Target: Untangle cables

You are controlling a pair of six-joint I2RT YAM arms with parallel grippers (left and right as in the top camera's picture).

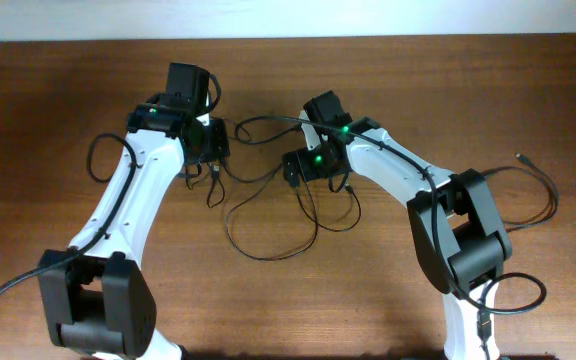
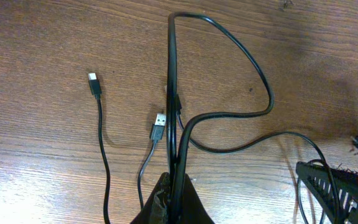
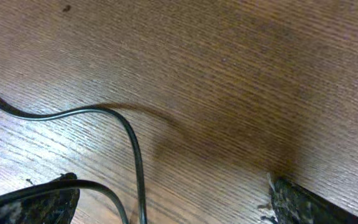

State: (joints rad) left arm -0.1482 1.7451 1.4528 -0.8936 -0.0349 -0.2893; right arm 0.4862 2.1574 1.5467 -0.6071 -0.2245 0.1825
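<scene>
While the left gripper [image 2: 173, 190] is clamped tight on one of the cables [image 2: 172, 68], that strand stands out from its fingers in a slack, curved loop. It then bends sharply back and crosses at least two other strands close to the grip. The tangle lies on the table [image 1: 68, 90] about midway between its left and right edges, a little toward the far edge, with both arms reaching in over it. The right gripper [image 3: 173, 193] hangs near the left one, its fingers spread wide and empty. In the right wrist view one strand passes below the gap between them, and a second curves in near one finger.

The main risk, as I judge it, is tightening rather than loosening. A pull along the held strand would draw the crossings together and cinch the loop. The USB plug [image 2: 158, 121] lies right next to the held strand, and it could catch at a crossing and drag the whole bundle instead of sliding free. If the right gripper closes where it is, it may pinch two strands at once, locking them together. With the grippers so close, a careless swing could knock one into the other.
</scene>
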